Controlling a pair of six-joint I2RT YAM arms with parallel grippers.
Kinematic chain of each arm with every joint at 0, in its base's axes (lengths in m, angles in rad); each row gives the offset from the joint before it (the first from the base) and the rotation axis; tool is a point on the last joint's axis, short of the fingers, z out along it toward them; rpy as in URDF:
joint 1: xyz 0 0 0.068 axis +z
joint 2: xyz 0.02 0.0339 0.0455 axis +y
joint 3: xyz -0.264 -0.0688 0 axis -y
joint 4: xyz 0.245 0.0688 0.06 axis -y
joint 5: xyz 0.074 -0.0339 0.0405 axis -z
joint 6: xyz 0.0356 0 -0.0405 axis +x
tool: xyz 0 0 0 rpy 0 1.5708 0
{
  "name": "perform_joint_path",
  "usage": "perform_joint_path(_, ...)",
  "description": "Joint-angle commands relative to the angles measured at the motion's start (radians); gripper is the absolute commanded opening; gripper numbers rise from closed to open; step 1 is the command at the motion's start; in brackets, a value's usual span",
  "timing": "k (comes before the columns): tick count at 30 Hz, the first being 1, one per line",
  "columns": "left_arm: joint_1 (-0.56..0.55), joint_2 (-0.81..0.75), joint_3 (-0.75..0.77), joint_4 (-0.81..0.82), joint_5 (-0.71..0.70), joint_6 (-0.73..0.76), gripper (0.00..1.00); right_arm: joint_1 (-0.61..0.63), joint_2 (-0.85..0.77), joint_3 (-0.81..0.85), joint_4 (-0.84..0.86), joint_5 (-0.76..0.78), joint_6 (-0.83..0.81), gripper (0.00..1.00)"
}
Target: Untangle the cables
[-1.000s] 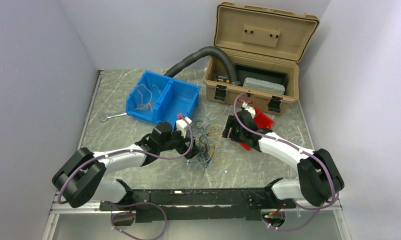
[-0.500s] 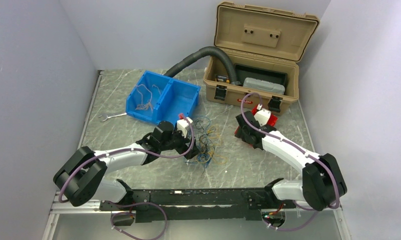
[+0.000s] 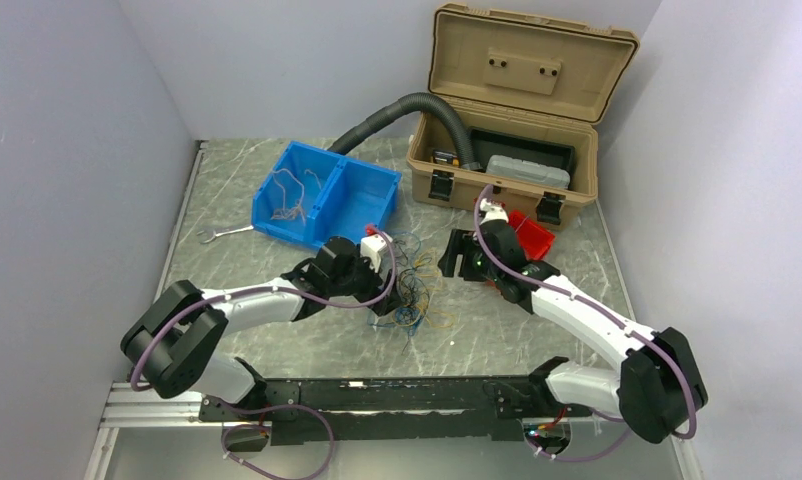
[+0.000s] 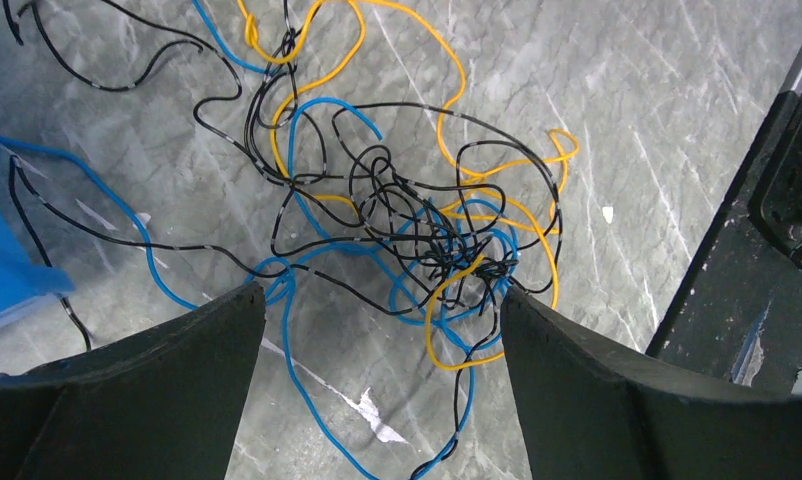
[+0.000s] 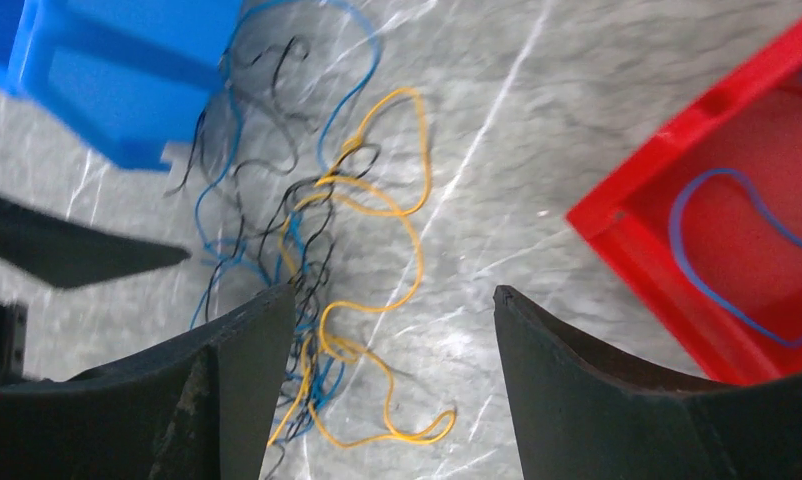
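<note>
**A:** From above, we see the cables (image 3: 414, 285) as one small tangle on the table (image 3: 227, 275). It lies at centre frame, between the left gripper (image 3: 385, 303) and the right gripper (image 3: 455, 262). The blue bin (image 3: 322, 195) sits to its upper left, the red tray (image 3: 533, 236) to its right, and the open tan case (image 3: 507, 150) above.

**B:** But we cannot read either jaw from up there.

**A:** The left wrist view settles one. Its fingers (image 4: 167, 390) stand wide apart in the lower corners, holding nothing. The knot lies on the table in the gap just above them, black, blue and yellow strands crossing at centre frame.

**B:** There we also catch a sliver of the blue bin at the left edge.

**A:** The right wrist view gives us the other hand. Those fingers (image 5: 617, 390) are likewise spread and empty. The tangle trails from the upper left down to bottom centre, partly behind the left finger.

**B:** And only here do we see a lone blue cable (image 5: 715, 172) looped inside the red tray at the right edge, apart from the heap.
</note>
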Motion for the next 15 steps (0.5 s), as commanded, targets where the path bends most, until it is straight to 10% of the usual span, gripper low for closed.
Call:
perform_joint_path(1, -0.005, 0.02, 0.044, -0.021, 0.029, 0.011, 0.9, 0.028, 0.036, -0.022, 0.094, -0.164, -0.071, 0.74)
perform_joint_path(9, -0.007, 0.015, 0.039, -0.017, 0.016, 0.012, 0.89, 0.108, 0.113, -0.096, 0.199, -0.227, -0.015, 0.69)
perform_joint_path(15, -0.007, 0.005, 0.028, 0.0, 0.016, 0.013, 0.85, 0.149, 0.14, -0.096, 0.246, -0.223, 0.014, 0.41)
